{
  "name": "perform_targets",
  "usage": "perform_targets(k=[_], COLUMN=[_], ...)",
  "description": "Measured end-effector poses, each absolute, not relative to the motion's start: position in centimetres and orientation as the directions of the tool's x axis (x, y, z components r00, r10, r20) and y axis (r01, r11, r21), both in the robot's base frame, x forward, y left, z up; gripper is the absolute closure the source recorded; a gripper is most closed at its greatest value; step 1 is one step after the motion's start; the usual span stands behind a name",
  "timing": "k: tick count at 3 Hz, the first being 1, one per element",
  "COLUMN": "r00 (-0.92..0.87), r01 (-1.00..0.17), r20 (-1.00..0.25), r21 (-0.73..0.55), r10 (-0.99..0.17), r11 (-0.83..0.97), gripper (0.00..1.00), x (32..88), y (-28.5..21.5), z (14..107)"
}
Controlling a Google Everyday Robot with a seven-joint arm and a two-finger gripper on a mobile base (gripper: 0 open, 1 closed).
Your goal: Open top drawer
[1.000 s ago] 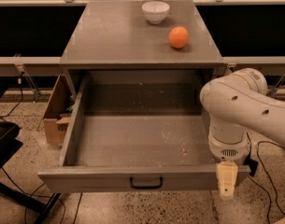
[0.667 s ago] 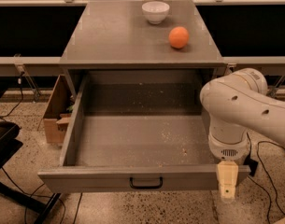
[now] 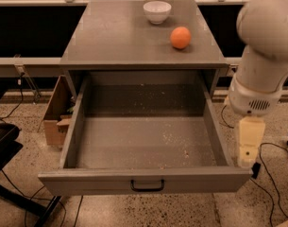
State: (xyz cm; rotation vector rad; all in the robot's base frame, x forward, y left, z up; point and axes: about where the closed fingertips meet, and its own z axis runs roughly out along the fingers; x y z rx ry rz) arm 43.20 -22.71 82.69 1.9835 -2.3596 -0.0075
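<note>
The top drawer [image 3: 144, 148] of the grey cabinet stands pulled far out toward me. Its deep grey speckled inside is bare. Its front panel [image 3: 87, 183] carries a black loop handle [image 3: 147, 187] at the middle. My gripper [image 3: 248, 145] hangs from the white arm [image 3: 264, 56] just outside the drawer's right front corner, beside the right wall and apart from the handle. It holds nothing that I can see.
A white bowl [image 3: 157, 11] and an orange [image 3: 181, 37] sit on the cabinet top [image 3: 110, 37]. A cardboard box [image 3: 56, 112] stands on the floor to the left. Black chair legs [image 3: 6, 145] and cables [image 3: 271, 155] lie on the floor at both sides.
The arm and gripper have lifted almost straight up, away from the drawer's front corner. The drawer stays open as before.
</note>
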Motion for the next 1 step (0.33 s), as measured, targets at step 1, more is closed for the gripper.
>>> perform_targets(k=[1], r00=[-0.197], r01=[-0.979], r20=[0.031], r21=[-0.061], r10=[-0.98], r11=[0.195], gripper=[0.0], x=[45.29], y=[-22.46], z=[90.7])
